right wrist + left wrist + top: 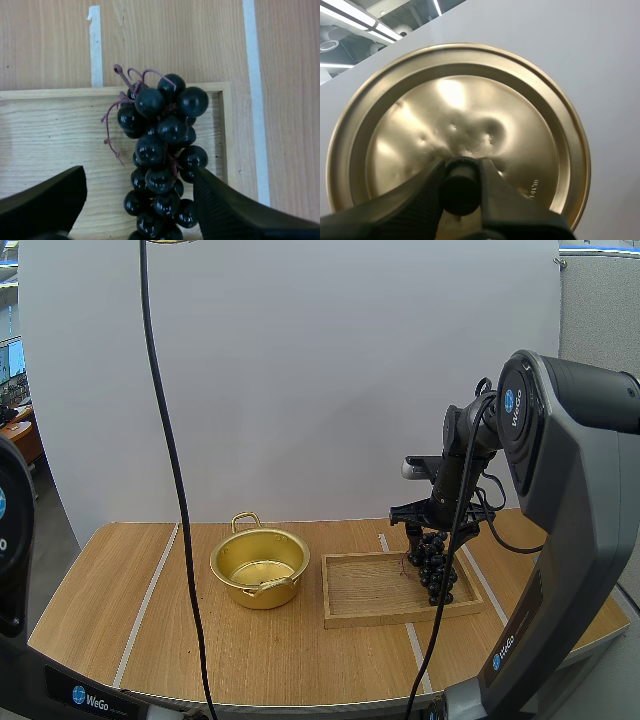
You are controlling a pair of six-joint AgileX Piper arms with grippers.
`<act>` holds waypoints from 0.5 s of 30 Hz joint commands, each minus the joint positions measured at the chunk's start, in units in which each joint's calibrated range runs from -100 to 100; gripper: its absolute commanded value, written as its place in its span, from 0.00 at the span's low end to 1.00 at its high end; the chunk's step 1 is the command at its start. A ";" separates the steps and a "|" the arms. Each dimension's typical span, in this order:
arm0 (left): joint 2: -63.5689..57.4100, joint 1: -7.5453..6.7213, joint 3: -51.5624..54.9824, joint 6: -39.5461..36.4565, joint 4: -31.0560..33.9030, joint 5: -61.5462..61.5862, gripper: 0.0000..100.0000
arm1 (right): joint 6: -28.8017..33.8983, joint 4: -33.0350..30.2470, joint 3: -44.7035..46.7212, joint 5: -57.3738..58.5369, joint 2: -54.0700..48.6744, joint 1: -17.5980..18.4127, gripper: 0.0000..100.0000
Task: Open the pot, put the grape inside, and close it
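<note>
The bunch of dark glossy grapes [436, 565] [160, 165] lies at the right end of the shallow rectangular wooden tray [365, 587] [50, 135]. Its reddish stem end reaches the tray's back rim. My right jaws hang directly over the bunch, wide open. One black finger [45, 200] stands well clear on one side of the lower berries. The other finger [230, 210] is close against them on the other side, and I cannot tell whether it touches. My right arm [560, 490] rises from the desk's right front corner, bends over the tray and points its wrist straight down.

Left of the tray and just apart from it stands the gold metal pot [245, 590]. It is uncovered, with one loop handle toward the back and one toward the front.

My left jaws are closed on the black knob [461, 187] of the round gold metal lid [470, 115]. The ribbed fingers [420, 200] pinch the knob from both sides. The lid's dented top face is turned to the wrist camera, and the lid is held up against the plain white wall [300, 370].

The desk [100, 600] [50, 45] is light wood with pale tape strips [150, 600] [95, 50] running front to back, and the white wall stands right behind it.
</note>
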 commanded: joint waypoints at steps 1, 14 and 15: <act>-0.38 -0.21 -0.40 -0.28 0.40 -2.77 0.00 | -0.49 -0.41 -0.32 -0.89 1.05 -0.31 1.00; -0.38 -0.21 -0.40 -0.28 0.40 -2.77 0.00 | -2.36 0.17 -0.32 -1.99 3.01 -2.78 1.00; -0.38 -0.21 -0.40 -0.28 0.40 -2.77 0.00 | -2.36 0.36 -0.32 -1.99 3.26 -2.78 1.00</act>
